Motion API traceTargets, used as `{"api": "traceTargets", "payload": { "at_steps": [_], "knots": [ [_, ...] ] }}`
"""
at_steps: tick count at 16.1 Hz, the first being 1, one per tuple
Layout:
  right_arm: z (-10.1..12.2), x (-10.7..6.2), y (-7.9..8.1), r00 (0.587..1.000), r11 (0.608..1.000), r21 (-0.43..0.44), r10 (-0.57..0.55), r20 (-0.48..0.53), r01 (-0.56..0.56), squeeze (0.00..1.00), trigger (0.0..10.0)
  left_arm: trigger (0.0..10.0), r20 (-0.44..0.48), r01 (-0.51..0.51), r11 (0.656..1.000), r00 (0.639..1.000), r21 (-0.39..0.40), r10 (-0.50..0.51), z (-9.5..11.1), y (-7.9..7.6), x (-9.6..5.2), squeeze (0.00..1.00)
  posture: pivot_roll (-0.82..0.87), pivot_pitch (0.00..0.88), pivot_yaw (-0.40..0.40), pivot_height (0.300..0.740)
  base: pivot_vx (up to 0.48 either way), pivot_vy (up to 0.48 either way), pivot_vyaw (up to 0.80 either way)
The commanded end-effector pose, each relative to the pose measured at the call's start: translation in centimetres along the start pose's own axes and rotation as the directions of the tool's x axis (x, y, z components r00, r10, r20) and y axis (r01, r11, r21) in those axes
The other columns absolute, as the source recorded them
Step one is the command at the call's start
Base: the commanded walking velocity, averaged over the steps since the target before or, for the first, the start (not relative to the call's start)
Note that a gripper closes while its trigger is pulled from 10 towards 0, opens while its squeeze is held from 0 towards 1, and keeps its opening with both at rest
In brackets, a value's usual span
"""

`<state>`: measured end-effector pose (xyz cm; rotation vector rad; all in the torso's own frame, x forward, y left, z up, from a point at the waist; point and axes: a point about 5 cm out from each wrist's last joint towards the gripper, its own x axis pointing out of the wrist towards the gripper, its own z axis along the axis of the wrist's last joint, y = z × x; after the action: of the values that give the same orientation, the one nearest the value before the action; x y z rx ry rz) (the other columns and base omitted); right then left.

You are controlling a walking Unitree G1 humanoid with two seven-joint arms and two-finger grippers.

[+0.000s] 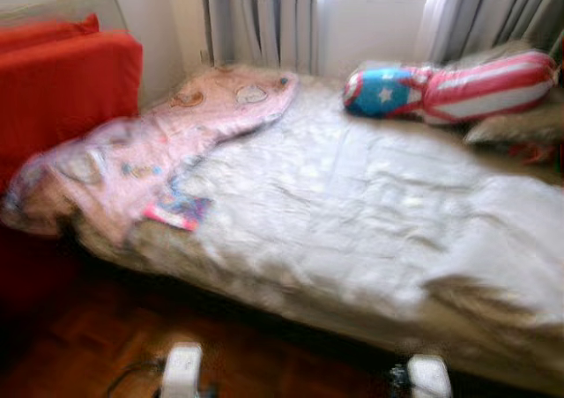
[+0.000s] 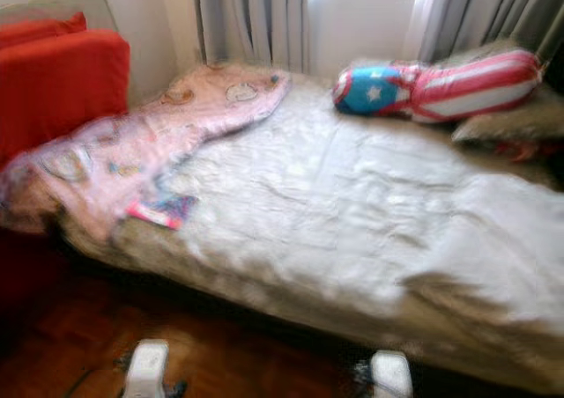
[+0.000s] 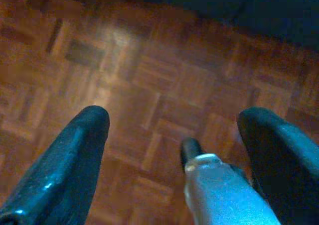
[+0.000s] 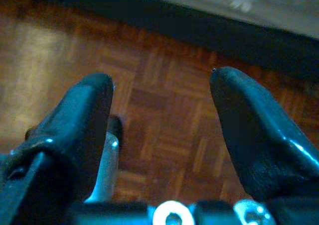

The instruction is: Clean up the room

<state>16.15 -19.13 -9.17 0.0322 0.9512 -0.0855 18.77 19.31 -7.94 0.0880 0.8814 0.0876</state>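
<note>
Left wrist view shows the left claw (image 3: 169, 130) spread and empty above the floor (image 3: 149, 75), as is the right claw (image 4: 162, 105); ahead, the pink blanket (image 1: 159, 143) overhangs the bed (image 1: 352, 213), and blurred walking risks a misjudged reach.

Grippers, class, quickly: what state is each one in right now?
Left gripper: open, empty, above the wooden parquet floor.
Right gripper: open, empty, above the same floor.

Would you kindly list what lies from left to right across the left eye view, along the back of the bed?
Red upholstered piece → pink patterned blanket → pale rumpled bed sheet → red, white and blue star-marked cushion. Both grippers hang open over the wooden parquet floor.
</note>
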Motion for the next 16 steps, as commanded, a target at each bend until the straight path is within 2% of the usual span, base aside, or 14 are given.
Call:
{"api": "traceTargets", "payload": {
  "at_steps": [1, 9, 16],
  "knots": [
    [-0.21, -0.05, -0.25, 1.0, 1.0, 0.001, -0.007, -0.012, 0.007, 0.0, 10.0, 10.0, -0.008, 0.007, 1.0, 1.0, 0.006, -0.007, 0.08, -0.19, 0.05, 0.0, -0.07, 0.0, -0.006, 0.74, 0.0, 0.0, 0.0],
    [-0.16, -0.05, -0.38, 1.0, 1.0, 0.007, -0.02, -0.008, 0.02, 0.0, 10.0, 10.0, 0.003, 0.012, 1.0, 1.0, -0.014, -0.012, 0.22, -0.29, 0.06, 0.0, -0.07, 0.0, -0.008, 0.74, 0.0, 0.0, 0.0],
    [-0.06, -0.05, -0.43, 1.0, 1.0, 0.007, -0.02, 0.0, 0.02, 0.0, 10.0, 10.0, 0.014, 0.017, 1.0, 1.0, 0.006, -0.017, 0.39, -0.5, 0.07, 0.0, -0.07, 0.0, -0.009, 0.74, 0.0, 0.0, -0.69]
  ]
}}
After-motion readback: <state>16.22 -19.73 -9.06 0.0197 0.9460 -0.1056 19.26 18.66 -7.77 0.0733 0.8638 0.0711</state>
